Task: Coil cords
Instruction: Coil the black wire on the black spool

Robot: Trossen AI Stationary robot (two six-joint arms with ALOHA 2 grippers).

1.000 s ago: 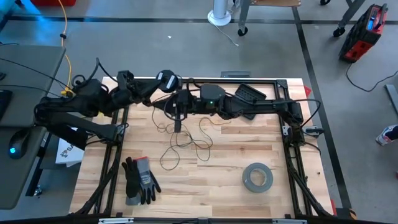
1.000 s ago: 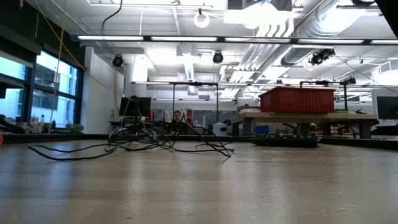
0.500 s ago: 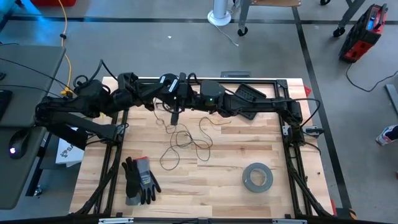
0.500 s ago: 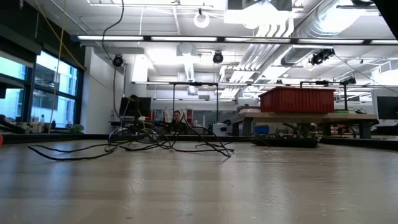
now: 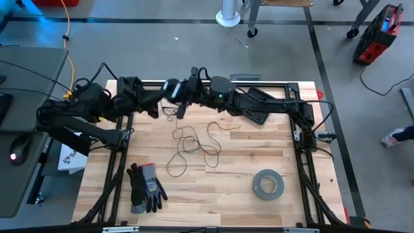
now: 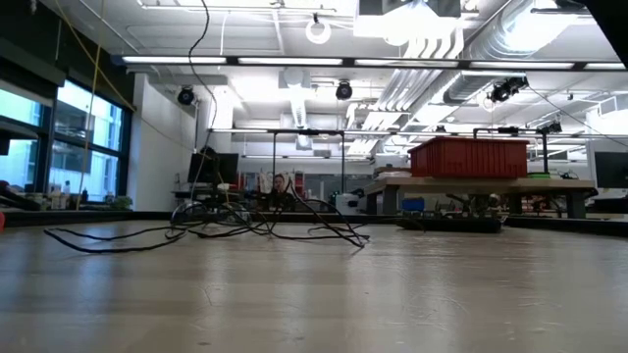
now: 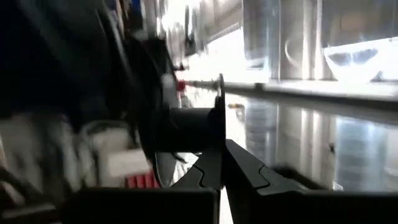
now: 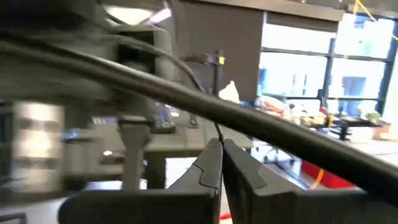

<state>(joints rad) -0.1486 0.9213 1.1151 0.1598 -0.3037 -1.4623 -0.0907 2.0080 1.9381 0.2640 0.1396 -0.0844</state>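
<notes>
A pale wooden table (image 5: 259, 145) in a workshop carries the cord (image 5: 194, 145), sprawled in loose loops near its middle, with one strand rising to the spool (image 5: 171, 89) above the table's far edge. The left gripper (image 5: 169, 90) jaws are clamped on the spool. The right gripper (image 5: 183, 103), just beside the spool, pinches the cord. Winding likely goes best under steady tension, feeding slack gradually so the loops don't snag.
</notes>
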